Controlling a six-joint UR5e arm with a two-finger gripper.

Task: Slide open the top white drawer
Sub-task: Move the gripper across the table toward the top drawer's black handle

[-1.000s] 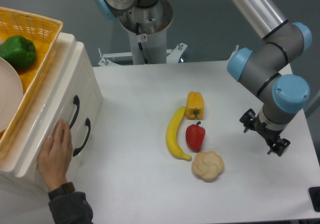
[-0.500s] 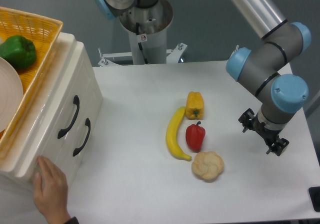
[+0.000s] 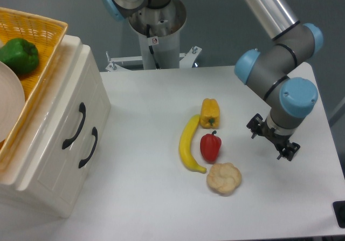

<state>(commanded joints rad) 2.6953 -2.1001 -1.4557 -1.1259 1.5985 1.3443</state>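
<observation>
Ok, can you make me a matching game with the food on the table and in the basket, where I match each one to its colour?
Things:
1. banana
2. pepper in the basket
3. pepper next to the bread roll
4. bread roll

Colours:
A. red
B. cream
C. yellow
D. green

Right pairs: 1-C, 2-D, 3-A, 4-B
</observation>
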